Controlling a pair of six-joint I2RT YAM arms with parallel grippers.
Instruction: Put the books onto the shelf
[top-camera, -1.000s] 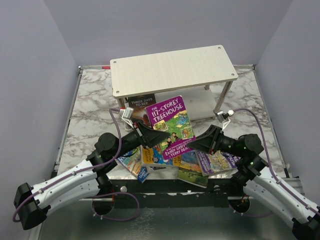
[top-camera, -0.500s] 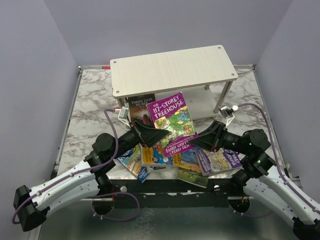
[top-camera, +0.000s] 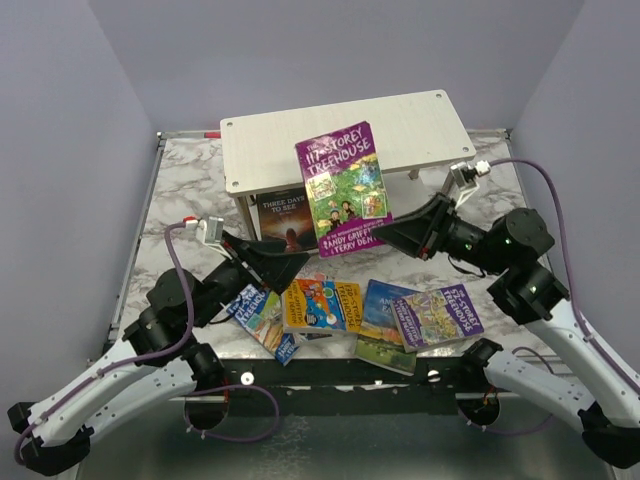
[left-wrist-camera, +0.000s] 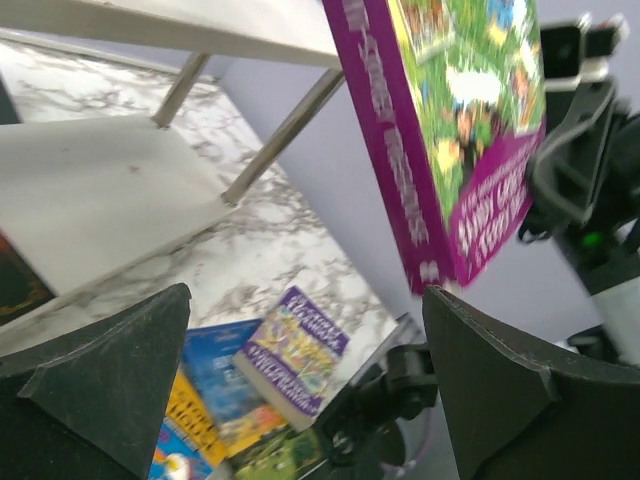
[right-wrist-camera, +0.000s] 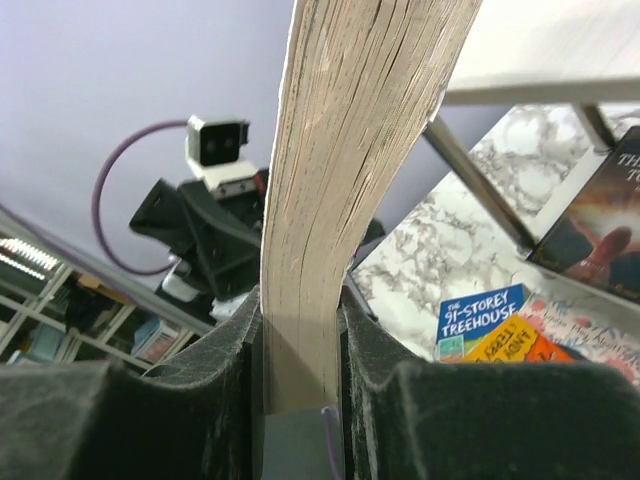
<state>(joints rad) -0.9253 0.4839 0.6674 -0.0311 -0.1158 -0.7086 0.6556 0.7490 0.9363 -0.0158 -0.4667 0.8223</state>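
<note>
A purple "117-Storey Treehouse" book (top-camera: 345, 190) hangs upright in the air in front of the shelf (top-camera: 290, 145), tilted a little. My right gripper (top-camera: 388, 238) is shut on its lower right corner; in the right wrist view the page block (right-wrist-camera: 350, 150) is pinched between the pads of that gripper (right-wrist-camera: 300, 310). My left gripper (top-camera: 290, 262) stands open below and left of the book, apart from it; the book (left-wrist-camera: 450, 130) shows above its empty gap (left-wrist-camera: 307, 292). Several more books lie flat near the front edge: blue (top-camera: 258, 310), orange (top-camera: 312, 303), blue landscape (top-camera: 385, 310), purple (top-camera: 440, 315).
A dark "Three Days to See" book (top-camera: 285, 215) lies flat on the shelf's lower board (left-wrist-camera: 90, 190), at its left end. Thin silver legs (top-camera: 447, 195) hold up the top board. Grey walls close in the marble table (top-camera: 180, 215) on three sides.
My left gripper let go of the purple book, opened wide and drew back to the left. My right gripper lifted the book from above the pile to the height of the shelf's top board.
</note>
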